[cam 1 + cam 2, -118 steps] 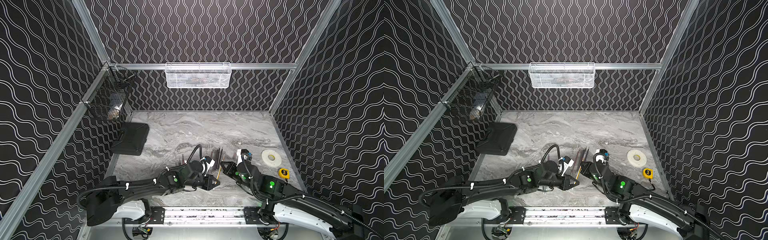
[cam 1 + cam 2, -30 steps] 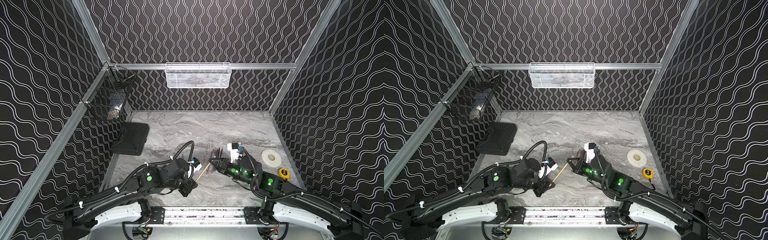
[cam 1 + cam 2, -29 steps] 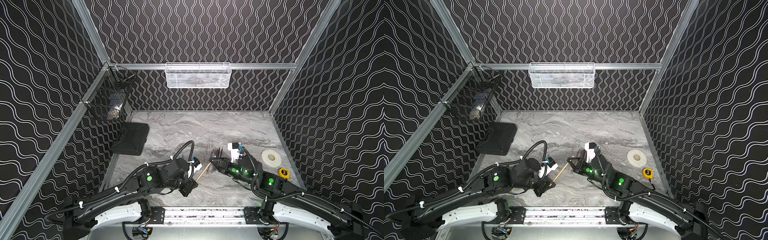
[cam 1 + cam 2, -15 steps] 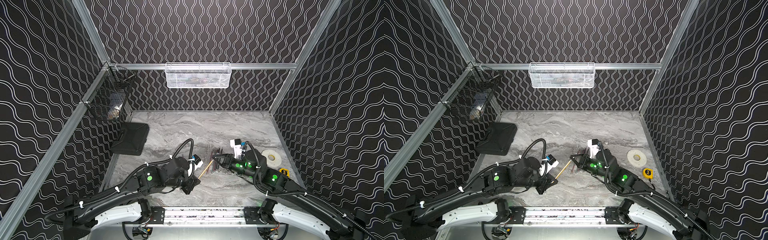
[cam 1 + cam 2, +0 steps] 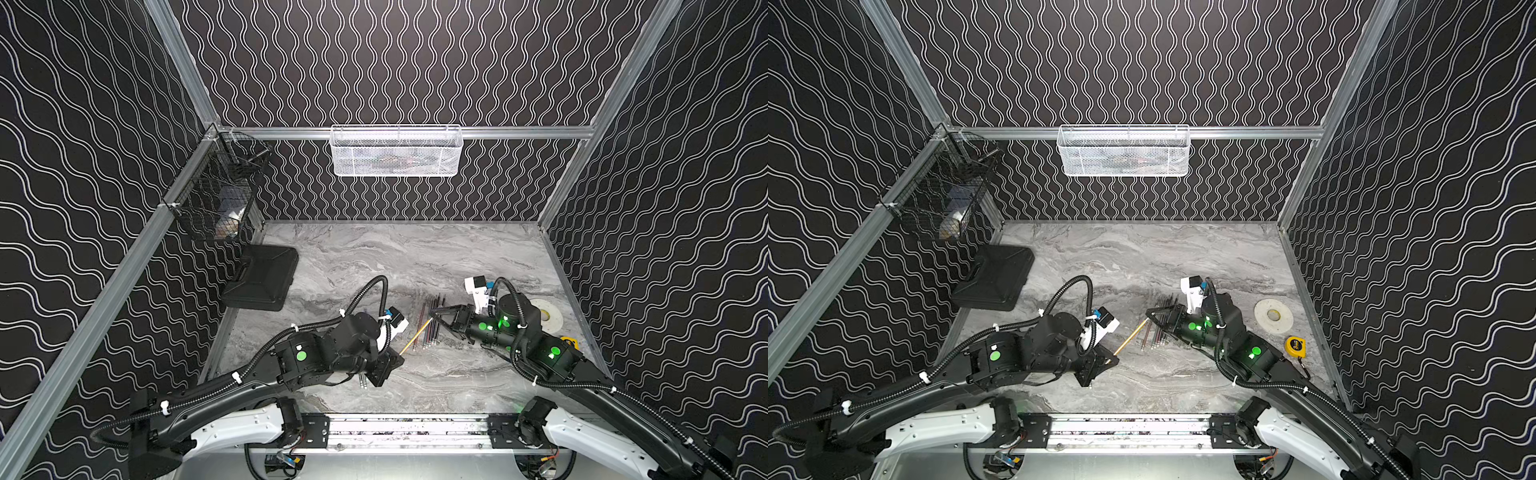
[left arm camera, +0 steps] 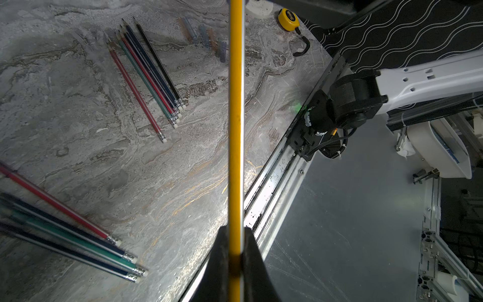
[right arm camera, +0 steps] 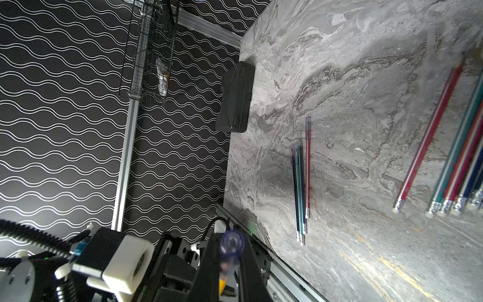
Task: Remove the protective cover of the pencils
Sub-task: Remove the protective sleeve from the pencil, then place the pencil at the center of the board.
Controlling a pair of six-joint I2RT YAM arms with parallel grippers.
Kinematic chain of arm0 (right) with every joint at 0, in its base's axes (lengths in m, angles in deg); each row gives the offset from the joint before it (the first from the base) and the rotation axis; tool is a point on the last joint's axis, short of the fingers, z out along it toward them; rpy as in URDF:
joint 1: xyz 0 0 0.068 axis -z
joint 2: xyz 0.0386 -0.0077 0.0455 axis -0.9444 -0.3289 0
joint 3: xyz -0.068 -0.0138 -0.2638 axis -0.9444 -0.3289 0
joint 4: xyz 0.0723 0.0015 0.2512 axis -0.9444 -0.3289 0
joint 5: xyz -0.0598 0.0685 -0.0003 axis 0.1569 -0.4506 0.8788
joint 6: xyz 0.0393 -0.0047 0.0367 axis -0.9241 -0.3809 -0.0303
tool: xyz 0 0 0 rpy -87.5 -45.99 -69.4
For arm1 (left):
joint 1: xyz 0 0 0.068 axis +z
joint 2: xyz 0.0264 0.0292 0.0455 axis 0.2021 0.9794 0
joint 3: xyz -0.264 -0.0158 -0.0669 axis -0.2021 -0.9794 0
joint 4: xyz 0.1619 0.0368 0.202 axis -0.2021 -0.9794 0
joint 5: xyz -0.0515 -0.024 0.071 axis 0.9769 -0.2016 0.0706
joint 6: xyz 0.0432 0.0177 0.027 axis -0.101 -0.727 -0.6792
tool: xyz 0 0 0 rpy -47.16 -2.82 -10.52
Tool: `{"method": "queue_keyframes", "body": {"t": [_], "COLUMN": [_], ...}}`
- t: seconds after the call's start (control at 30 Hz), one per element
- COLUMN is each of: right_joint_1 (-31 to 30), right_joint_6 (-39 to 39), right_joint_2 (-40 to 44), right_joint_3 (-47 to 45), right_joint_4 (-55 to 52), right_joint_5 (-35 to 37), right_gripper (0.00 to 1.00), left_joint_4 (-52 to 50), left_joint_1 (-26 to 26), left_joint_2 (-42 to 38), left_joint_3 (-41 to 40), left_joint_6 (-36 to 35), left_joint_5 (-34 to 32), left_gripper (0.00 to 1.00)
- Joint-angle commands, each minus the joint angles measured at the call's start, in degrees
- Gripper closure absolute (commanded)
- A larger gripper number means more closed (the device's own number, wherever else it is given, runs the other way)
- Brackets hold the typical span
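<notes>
Pencils (image 6: 146,75): in the left wrist view we count four lower left, six upper left on the surface (image 6: 78,157), one yellow pencil (image 6: 236,130) centred, clamped in the left tool (image 6: 236,232); the right tool (image 7: 229,251) clamps its purple cap (image 7: 231,241).

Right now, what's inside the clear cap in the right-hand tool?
The yellow pencil enters the clear cap; its tip inside is blurred, and the right tool covers the cap's sides.

In the left wrist view, the nearest pencils (image 6: 52,201) lie blurred and run off the edge.
</notes>
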Motion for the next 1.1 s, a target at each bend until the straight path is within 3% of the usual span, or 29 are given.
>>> {"method": "queue_keyframes", "body": {"t": [0.0, 0.43, 0.77, 0.9, 1.07], "right_joint_1": [2.37, 9.02, 13.43, 16.75, 23.63], "right_joint_6": [2.66, 3.91, 7.94, 9.68, 10.30], "right_joint_2": [-0.27, -2.17, 0.18, 2.22, 7.11], "right_joint_3": [1.02, 3.05, 1.56, -1.01, -5.26], "right_joint_4": [-3.99, -4.71, -14.75, -19.74, -26.90], "right_joint_5": [13.81, 9.33, 10.17, 10.00, 7.05], "right_gripper": [1.00, 1.00, 1.00, 1.00, 1.00], "left_joint_4": [-10.23, -10.29, -10.71, -1.39, 9.23], "left_joint_1": [-0.05, -0.03, -0.04, -0.06, 0.07], "left_joint_2": [-0.22, -0.34, -0.25, -0.96, 7.03], "left_joint_3": [-0.20, -0.20, 0.47, -4.13, -7.84], "left_joint_6": [-0.56, -0.52, 0.26, 5.28, 9.32], "left_joint_5": [2.96, 2.91, 0.97, 0.30, -0.22], "left_gripper": [1.00, 1.00, 1.00, 1.00, 1.00]}}
